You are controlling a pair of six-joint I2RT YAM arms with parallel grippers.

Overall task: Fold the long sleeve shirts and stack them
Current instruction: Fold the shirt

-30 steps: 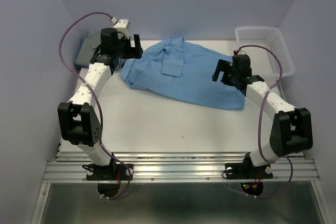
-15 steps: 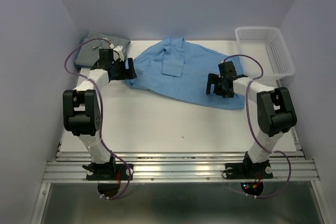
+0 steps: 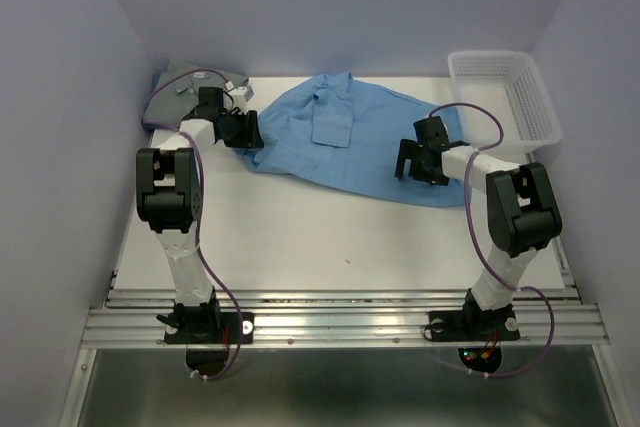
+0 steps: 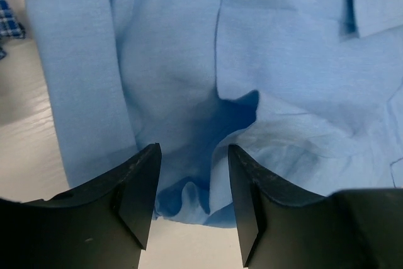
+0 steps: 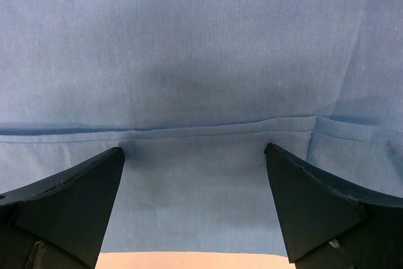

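A sky-blue shirt (image 3: 340, 142) lies rumpled across the back of the bench (image 3: 300, 237). The left pincer (image 3: 245, 133) is spread over its crumpled edge and the right pincer (image 3: 413, 164) spread above its hem. A folded grey-blue shirt (image 3: 178, 82) sits far left.

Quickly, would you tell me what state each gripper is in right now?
Left gripper: open, holding nothing, above the sky-blue shirt.
Right gripper: open, holding nothing.
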